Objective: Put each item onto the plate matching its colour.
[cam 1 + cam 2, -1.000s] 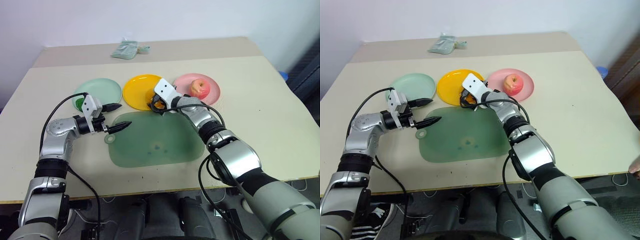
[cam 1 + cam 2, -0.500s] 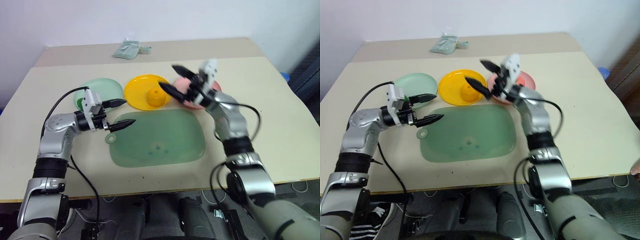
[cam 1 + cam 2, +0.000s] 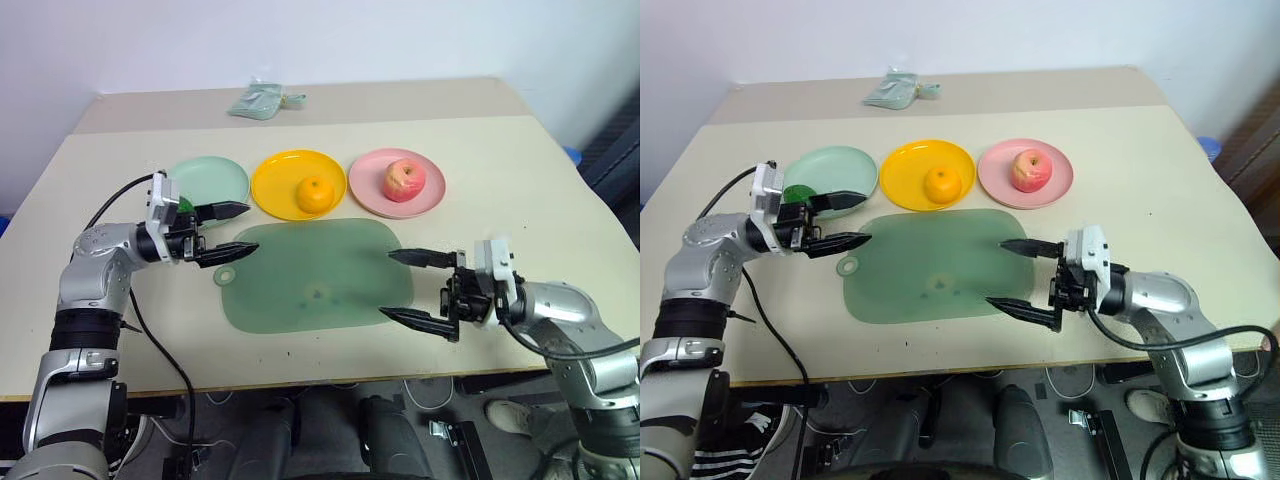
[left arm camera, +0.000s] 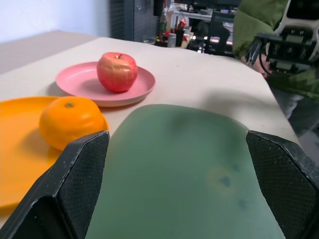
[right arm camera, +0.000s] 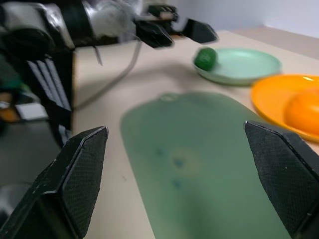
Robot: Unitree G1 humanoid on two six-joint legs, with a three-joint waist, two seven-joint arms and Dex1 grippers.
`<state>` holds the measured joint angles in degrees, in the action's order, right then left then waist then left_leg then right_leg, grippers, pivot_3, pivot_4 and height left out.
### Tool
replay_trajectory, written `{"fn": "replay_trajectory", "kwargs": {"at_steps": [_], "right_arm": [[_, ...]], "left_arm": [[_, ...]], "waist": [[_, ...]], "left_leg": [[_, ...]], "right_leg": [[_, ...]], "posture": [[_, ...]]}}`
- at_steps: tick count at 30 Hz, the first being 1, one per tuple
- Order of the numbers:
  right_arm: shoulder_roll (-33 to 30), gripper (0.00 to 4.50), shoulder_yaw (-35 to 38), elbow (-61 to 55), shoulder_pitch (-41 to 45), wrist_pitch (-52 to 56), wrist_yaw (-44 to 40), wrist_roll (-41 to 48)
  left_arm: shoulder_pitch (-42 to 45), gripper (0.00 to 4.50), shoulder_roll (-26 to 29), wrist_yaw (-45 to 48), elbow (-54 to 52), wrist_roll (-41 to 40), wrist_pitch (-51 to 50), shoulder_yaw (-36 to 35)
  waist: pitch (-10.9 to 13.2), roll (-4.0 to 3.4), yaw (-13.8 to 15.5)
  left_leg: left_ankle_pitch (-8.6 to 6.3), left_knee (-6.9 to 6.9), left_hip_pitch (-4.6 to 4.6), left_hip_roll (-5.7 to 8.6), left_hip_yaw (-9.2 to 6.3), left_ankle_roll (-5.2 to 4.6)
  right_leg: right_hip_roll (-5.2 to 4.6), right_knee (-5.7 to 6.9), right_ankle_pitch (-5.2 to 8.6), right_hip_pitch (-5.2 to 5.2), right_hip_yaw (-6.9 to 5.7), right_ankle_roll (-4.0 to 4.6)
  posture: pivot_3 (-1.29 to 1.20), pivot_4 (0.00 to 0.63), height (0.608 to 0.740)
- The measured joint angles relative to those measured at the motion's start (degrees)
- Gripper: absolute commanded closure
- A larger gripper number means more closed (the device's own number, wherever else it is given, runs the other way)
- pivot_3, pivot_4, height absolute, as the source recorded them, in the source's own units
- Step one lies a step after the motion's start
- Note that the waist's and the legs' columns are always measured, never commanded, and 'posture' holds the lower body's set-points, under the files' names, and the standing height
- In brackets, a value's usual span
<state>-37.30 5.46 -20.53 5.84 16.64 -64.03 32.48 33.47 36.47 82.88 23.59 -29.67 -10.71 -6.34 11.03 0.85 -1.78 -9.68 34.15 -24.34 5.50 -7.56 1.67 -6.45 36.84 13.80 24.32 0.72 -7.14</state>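
Note:
Three round plates stand in a row behind the flat green mat (image 3: 315,275). The orange (image 3: 314,194) rests on the yellow plate (image 3: 275,175). On the pink plate (image 3: 432,188) sits the red apple (image 3: 403,180). A small dark green item (image 5: 205,58) lies on the mint plate (image 3: 215,178), partly hidden behind my left gripper. My left gripper (image 3: 250,229) is open and empty, pointing over the mat's left end. Open and empty as well, my right gripper (image 3: 386,284) hovers at the mat's near right corner, pointing left.
A pale crumpled packet (image 3: 262,101) lies at the back of the beige table (image 3: 520,200). Black cables hang from both forearms. The table's front edge runs just below the right gripper.
My right gripper left the orange on the yellow plate, lifted away, and pulled back to the near right of the mat. The left gripper has barely moved.

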Motion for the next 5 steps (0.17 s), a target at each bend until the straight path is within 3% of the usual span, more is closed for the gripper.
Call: {"fn": "replay_trajectory", "kwargs": {"at_steps": [5], "right_arm": [[0.4,0.04,-0.1,0.0,-0.5,-1.9,3.0,-1.9]], "left_arm": [[2.7,0.0,-1.1,1.8,4.7,1.3,2.0,0.7]], "waist": [[0.0,0.01,0.9]], "left_leg": [[0.0,0.02,-0.03,-0.01,0.0,0.0]], "right_leg": [[0.01,-0.05,0.0,0.0,-0.01,0.0]], "posture": [[0.0,0.15,0.74]]}}
